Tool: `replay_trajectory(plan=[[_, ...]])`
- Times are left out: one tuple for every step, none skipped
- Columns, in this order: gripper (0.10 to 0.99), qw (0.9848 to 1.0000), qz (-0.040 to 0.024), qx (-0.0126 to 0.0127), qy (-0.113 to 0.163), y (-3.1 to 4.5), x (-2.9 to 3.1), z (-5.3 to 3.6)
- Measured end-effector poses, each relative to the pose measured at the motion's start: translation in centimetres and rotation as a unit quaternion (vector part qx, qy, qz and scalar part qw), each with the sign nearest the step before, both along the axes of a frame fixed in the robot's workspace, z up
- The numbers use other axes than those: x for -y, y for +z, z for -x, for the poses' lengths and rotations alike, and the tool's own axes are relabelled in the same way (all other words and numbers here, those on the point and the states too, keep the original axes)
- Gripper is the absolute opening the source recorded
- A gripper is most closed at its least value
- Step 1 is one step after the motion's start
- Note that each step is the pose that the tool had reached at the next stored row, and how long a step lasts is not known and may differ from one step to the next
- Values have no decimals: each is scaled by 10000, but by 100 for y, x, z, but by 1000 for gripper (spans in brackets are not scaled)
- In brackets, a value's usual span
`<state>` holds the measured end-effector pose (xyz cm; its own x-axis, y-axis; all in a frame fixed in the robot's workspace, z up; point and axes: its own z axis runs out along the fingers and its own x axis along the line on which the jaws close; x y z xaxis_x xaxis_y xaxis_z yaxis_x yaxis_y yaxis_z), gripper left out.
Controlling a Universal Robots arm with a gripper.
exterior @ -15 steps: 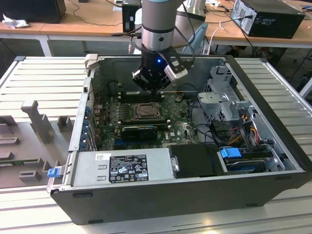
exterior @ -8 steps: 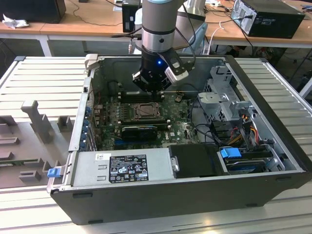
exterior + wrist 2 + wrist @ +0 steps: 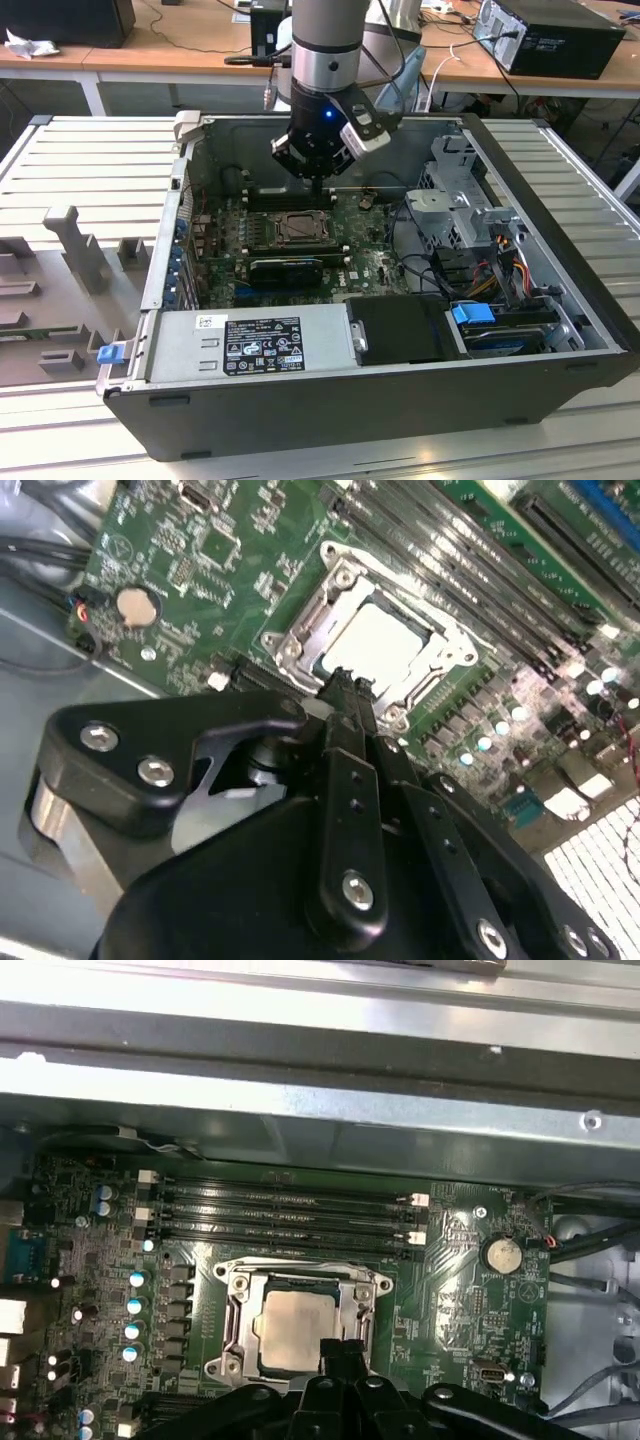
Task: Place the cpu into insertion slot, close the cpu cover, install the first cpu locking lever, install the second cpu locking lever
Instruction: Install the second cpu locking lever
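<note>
Open computer case (image 3: pixel 560 300), lying on its side on a ribbed grey table (image 3: pixel 90 160); green motherboard (image 3: pixel 375 262) exposed inside.

The cpu (image 3: pixel 293 1332), (image 3: pixel 375 640): pale beige-silver square, seated flat in the insertion slot (image 3: pixel 238 1312). Visible in both wrist views through the window of the cpu cover.

The cpu cover (image 3: pixel 357 1305), (image 3: pixel 315 615): grey metal frame, lying down flat over the socket and framing the chip.

The insertion slot, exterior view (image 3: pixel 300 228): dark square with metal rim near the middle of the board, just below the arm's tool.

The gripper (image 3: pixel 318 178): black, hanging from the arm directly above the socket's far edge. In both wrist views its fingertips (image 3: pixel 340 1355), (image 3: pixel 345 685) sit pressed together with no gap and nothing held between them, at one edge of the cover; contact with the cover cannot be judged.

Memory slots (image 3: pixel 285 1215): four long black rows beside the socket.

Coin battery (image 3: pixel 500 1254): round, silver, on the board near the memory slots' end.

Power supply (image 3: pixel 255 345): grey box with label, at the case's near wall.

Drive bay with blue tab (image 3: pixel 472 313): toward the exterior view's right.
</note>
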<state>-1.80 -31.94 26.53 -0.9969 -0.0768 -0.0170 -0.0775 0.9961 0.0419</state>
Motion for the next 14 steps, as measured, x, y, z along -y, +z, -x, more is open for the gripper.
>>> replay_trajectory(plan=[[106,10000,0,0,0,0,16,0],[106,10000,0,0,0,-1,28,0],[106,10000,0,0,0,-2,40,0],[106,10000,0,0,0,-3,56,0],[106,10000,0,0,-1,-6,87,0],[106,10000,0,0,0,-9,135,0],[106,10000,0,0,0,-12,173,0],[106,10000,0,-1,0,-15,204,0],[106,10000,0,-4,0,-18,222,0],[106,10000,-4,-14,-5,-21,229,0],[106,10000,-16,-38,-18,-24,230,0],[106,10000,-28,-55,-27,-25,231,0],[106,10000,-57,-70,-31,-30,237,0],[106,9999,-80,-73,-32,-38,252,0]])
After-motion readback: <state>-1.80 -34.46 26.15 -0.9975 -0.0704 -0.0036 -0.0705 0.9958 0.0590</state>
